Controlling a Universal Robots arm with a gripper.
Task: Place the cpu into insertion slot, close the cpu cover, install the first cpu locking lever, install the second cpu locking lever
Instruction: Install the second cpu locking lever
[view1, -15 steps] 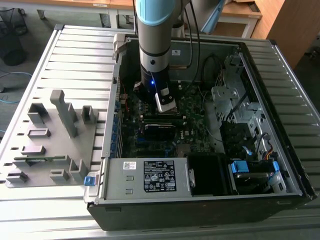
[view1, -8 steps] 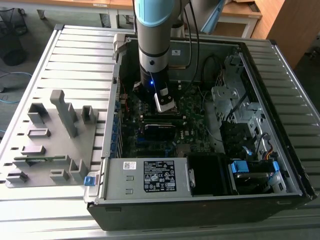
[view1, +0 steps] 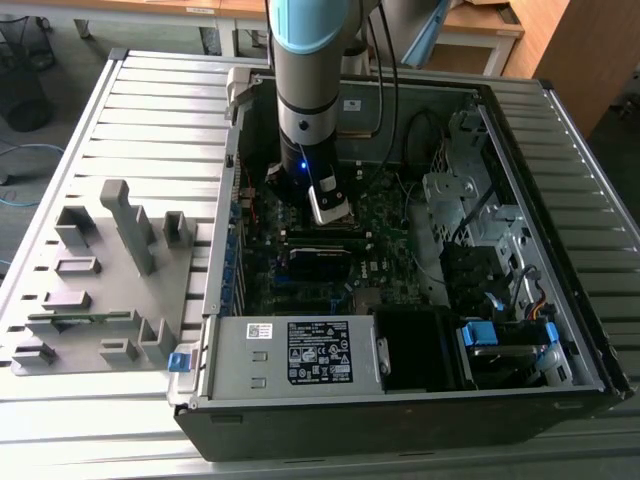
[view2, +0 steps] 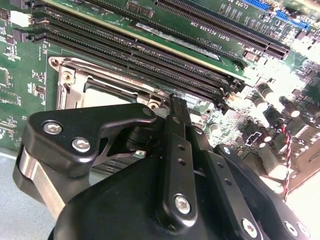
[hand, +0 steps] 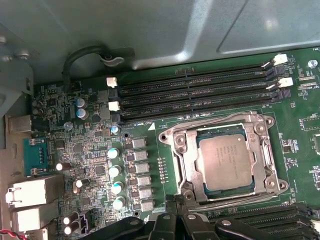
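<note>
Big grey surface carries the open case, and the arm reaches down inside it. On the board, in the first wrist view, the socket sits with the cpu already in it, cover framing it. The pincer, at six o'clock of the socket, is pinched narrow and empty. The cover looks thin, stiff and springy metal; I'd push on its frame edge, never the fragile chip.

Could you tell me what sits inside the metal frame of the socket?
The cpu lies flat inside the cpu cover, its grey top showing through the window. The contacts beneath it are covered.
</note>
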